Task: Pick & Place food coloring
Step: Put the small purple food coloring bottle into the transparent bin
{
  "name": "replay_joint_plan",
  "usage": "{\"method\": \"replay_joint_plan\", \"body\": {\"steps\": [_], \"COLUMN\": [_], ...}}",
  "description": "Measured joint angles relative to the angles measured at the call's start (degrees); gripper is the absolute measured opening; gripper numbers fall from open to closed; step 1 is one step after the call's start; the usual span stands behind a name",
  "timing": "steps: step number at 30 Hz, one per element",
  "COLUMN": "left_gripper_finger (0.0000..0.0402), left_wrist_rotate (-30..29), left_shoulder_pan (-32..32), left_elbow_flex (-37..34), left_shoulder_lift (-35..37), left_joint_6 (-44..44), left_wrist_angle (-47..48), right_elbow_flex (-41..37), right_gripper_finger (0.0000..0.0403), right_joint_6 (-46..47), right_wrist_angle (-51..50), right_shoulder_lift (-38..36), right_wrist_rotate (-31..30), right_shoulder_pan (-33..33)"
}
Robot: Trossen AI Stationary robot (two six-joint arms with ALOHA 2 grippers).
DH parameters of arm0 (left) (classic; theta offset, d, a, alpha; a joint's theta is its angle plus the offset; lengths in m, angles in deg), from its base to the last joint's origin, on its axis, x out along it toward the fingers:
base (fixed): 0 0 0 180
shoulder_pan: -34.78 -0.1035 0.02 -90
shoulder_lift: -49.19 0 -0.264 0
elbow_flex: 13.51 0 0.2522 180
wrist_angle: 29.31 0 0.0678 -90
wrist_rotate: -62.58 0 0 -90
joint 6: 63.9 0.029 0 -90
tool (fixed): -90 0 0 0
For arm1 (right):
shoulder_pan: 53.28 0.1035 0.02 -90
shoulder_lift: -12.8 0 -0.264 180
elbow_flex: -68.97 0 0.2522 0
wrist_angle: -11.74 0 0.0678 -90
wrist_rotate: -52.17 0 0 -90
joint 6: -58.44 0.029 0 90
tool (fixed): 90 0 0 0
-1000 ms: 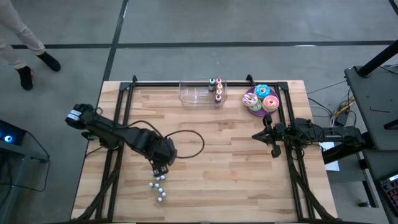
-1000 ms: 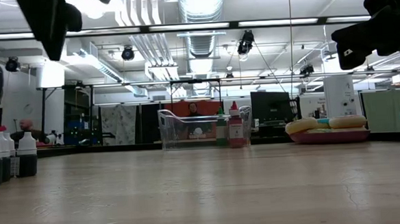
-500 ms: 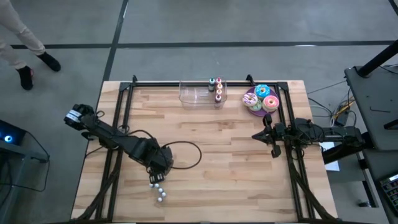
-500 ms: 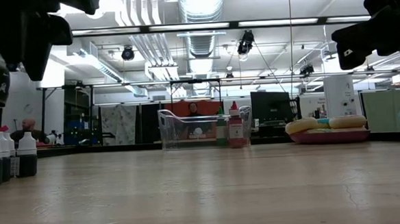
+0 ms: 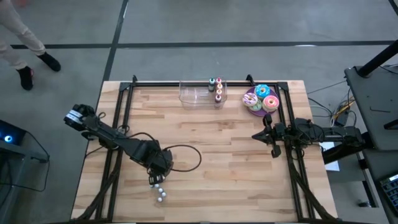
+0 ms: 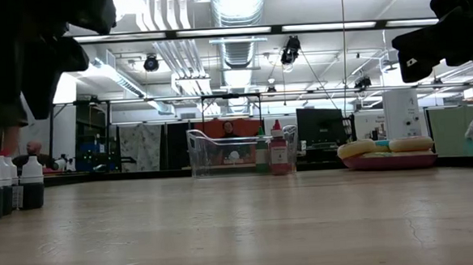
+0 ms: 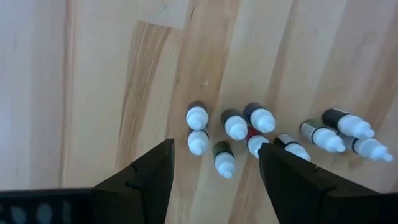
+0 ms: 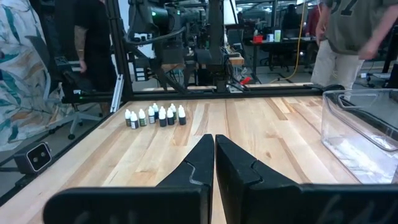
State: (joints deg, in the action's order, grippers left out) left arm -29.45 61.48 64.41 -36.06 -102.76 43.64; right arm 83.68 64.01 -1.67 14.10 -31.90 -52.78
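Four tiny food coloring bottles with coloured caps (image 5: 215, 89) (image 6: 272, 152) stand upright at the far edge, inside a clear bin (image 5: 198, 94). Near the near-left corner stand several small dark dropper bottles with white caps (image 5: 159, 187) (image 7: 235, 124) (image 6: 31, 182) (image 8: 155, 116). My left gripper (image 5: 159, 167) (image 7: 214, 180) hangs open above that white-capped cluster and points down, its two fingers partway apart and clear of every bottle. My right gripper (image 5: 264, 134) (image 8: 214, 163) is shut and empty, and waits above the table's right side.
A purple plate of frosted doughnuts (image 5: 261, 99) (image 6: 388, 153) sits at the far right corner, right of the bin. A black cable (image 5: 186, 155) loops over the table beside the left arm. People stand beyond the table in the right wrist view. The middle of the table is bare wood.
My left gripper has moved toward the table's near edge and down, nearing the white-capped bottles. It has stayed open. The bottles have not moved.
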Motion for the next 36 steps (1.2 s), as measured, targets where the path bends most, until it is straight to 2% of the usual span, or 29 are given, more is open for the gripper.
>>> {"method": "replay_joint_plan", "body": {"steps": [15,27,36], "left_gripper_finger": [0.0203,0.0203,0.0203], "left_wrist_rotate": [-0.9,-0.6,0.1], "left_shoulder_pan": [-2.5,-3.2,-3.8], "left_elbow_flex": [-4.6,-5.4,-5.4], "left_shoulder_lift": [-0.5,-3.8,-6.0], "left_joint_6": [4.4,9.9,10.3], "left_wrist_angle": [-2.8,-5.8,-6.6], "right_elbow_flex": [0.0,0.0,0.0], "right_gripper_finger": [0.0009,0.0008,0.0008], "right_joint_6": [0.0,0.0,0.0], "right_wrist_angle": [0.0,0.0,0.0], "right_shoulder_lift": [0.0,0.0,0.0], "right_wrist_rotate": [0.0,0.0,0.0], "right_shoulder_pan": [0.0,0.0,0.0]}}
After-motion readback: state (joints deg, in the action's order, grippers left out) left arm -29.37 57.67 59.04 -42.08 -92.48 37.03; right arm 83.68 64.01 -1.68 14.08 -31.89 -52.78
